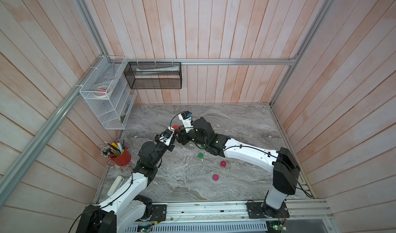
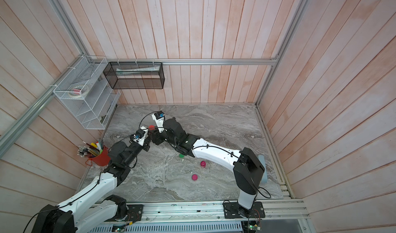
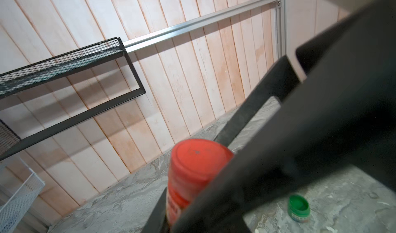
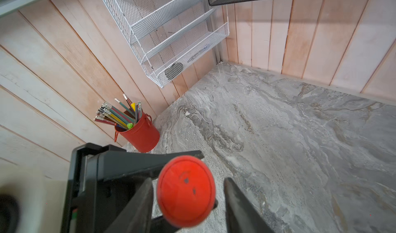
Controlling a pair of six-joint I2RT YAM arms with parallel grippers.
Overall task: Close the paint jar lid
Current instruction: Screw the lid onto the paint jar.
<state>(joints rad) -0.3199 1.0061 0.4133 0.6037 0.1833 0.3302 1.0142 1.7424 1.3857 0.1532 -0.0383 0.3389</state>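
Note:
A red paint jar with its red lid on top is held above the marble table, toward the back left; the lid shows in both top views. My left gripper is shut on the jar's body. My right gripper straddles the lid from the other side, open. A gap shows between the lid and each of its fingers. In a top view the two grippers meet at the jar.
A green jar and two pink jars stand mid-table. A red pencil cup sits at the left wall. A white wire rack and a black mesh basket hang on the walls.

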